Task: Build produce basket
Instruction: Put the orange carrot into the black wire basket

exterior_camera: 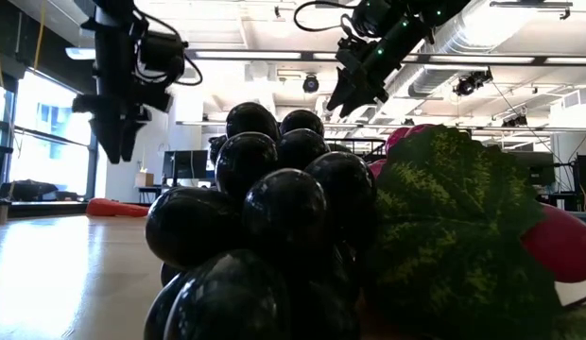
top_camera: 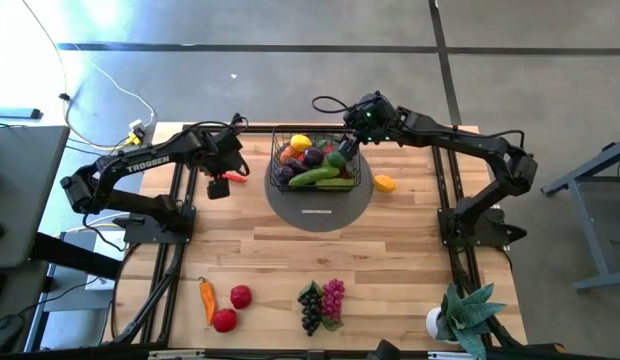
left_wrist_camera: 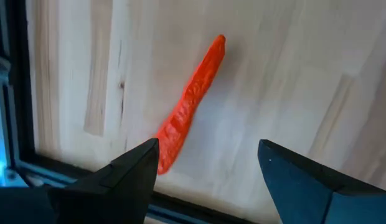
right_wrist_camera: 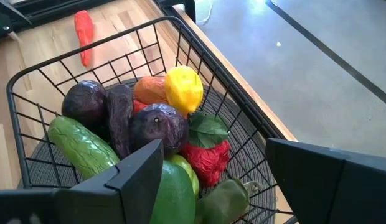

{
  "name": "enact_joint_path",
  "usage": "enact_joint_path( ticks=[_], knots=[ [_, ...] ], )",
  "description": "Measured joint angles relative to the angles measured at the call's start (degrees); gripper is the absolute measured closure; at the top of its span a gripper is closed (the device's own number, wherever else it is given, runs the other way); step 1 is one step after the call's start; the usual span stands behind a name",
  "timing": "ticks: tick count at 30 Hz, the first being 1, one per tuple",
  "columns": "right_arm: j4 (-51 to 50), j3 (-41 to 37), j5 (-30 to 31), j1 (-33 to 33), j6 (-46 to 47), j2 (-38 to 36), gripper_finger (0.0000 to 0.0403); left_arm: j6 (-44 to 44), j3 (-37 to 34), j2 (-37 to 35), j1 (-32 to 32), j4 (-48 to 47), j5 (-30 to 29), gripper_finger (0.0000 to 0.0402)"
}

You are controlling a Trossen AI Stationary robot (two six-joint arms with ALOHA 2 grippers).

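Low view: dark grapes (exterior_camera: 265,227) and leaf (exterior_camera: 463,227) fill frame, hide basket and most of table; pink grapes (exterior_camera: 567,247) cut off at right edge. Red chili (exterior_camera: 116,208) partly hidden behind dark grapes at left. Left wrist view: lower end of chili (left_wrist_camera: 192,102) hidden behind finger (left_wrist_camera: 127,177). Right wrist view: green pepper (right_wrist_camera: 225,200) cut off at bottom edge; cucumber (right_wrist_camera: 84,148) end hidden behind finger (right_wrist_camera: 134,177). High view: items in basket (top_camera: 356,180) small but mostly can be told apart.

Wood, wire and glossy plastic
Pale planked wood table (top_camera: 290,260); black wire basket (right_wrist_camera: 50,68); glossy dark grapes (exterior_camera: 265,217); rough-skinned red pepper (left_wrist_camera: 190,102).
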Motion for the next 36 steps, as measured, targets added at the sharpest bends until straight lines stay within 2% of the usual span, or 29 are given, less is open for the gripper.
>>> enact_joint_path(
  ticks=[9, 15, 27, 36],
  knots=[
    [-0.01, 0.00, -0.02, 0.00, 1.56, 0.00, 0.0137, 7.16, -4.48, 0.14, 3.53, 6.59, 2.49, 0.0140],
    [-0.01, 0.00, 0.00, 0.00, 1.63, 0.00, 0.0137, 9.39, -4.91, 4.51, 4.82, 7.79, 2.44, 0.0140],
    [-0.04, 0.00, 0.00, 0.00, 1.72, 0.00, 0.0137, 12.85, -4.90, 14.20, 4.82, 12.33, -2.18, 0.0140],
    [-0.06, 0.00, -0.02, 0.00, 4.12, 0.00, 0.0137, 14.33, -4.80, 16.26, 4.38, 16.43, -3.01, 0.0165]
  ],
)
